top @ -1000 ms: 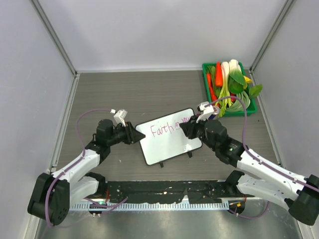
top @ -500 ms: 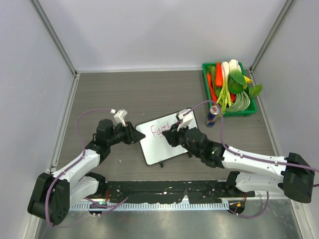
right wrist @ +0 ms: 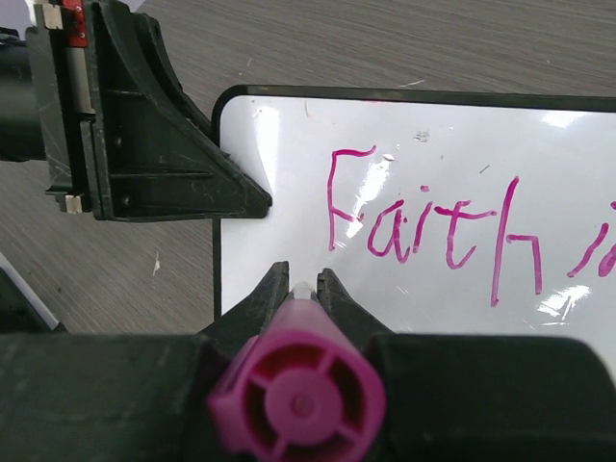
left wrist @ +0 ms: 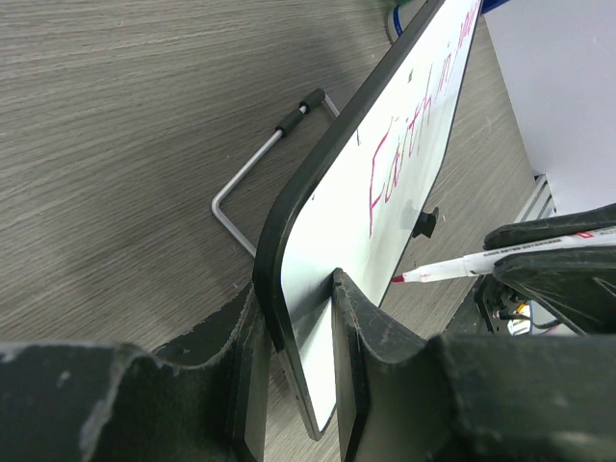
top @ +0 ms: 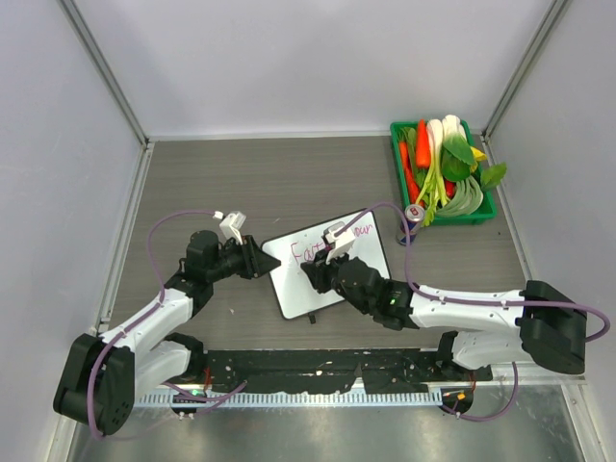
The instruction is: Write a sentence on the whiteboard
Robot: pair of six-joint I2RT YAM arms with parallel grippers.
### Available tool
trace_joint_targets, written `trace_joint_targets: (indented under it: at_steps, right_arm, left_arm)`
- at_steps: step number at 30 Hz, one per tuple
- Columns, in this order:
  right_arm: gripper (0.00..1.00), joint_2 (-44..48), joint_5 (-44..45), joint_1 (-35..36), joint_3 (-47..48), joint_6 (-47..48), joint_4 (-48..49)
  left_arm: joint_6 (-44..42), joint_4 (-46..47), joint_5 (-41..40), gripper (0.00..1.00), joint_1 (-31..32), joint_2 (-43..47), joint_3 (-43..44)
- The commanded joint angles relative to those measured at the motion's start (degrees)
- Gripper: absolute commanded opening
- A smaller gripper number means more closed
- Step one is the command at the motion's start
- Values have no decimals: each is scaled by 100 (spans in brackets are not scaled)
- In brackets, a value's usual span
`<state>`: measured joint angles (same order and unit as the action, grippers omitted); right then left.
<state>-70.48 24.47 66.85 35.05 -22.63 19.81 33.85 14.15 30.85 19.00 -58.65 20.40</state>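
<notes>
The whiteboard [top: 292, 292] stands tilted on the table's middle, and my left gripper [top: 261, 260] is shut on its left edge. The left wrist view shows the board's edge [left wrist: 289, 217] pinched between the left gripper's [left wrist: 295, 291] fingers. A pink sentence [right wrist: 433, 231] starts "Faith i" on the board [right wrist: 462, 135]; in the top view my right arm hides part of it [top: 310, 253]. My right gripper [right wrist: 301, 274] is shut on a pink-capped marker [right wrist: 298, 404], held over the board's lower left. The marker tip [left wrist: 399, 278] is just off the surface.
A green tray [top: 460, 220] full of vegetables stands at the back right, with a small can [top: 416, 212] in front of it. The board's wire stand [left wrist: 245, 188] reaches out behind it. Grey walls close in the table.
My right arm has swung left across the board, from the right end of the first line to below its start. The left gripper and the board have not moved.
</notes>
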Motion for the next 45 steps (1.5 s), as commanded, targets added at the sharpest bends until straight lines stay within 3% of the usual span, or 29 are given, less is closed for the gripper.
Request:
trace_joint_targets:
  at_steps: [1, 45]
  right_arm:
    - [2, -36, 374, 39, 82, -30, 295]
    - [1, -370, 286, 56, -165, -215, -215]
  left_arm:
    - [-387, -62, -308, 0, -37, -85, -80]
    - [-405, -62, -299, 0, -37, -85, -72]
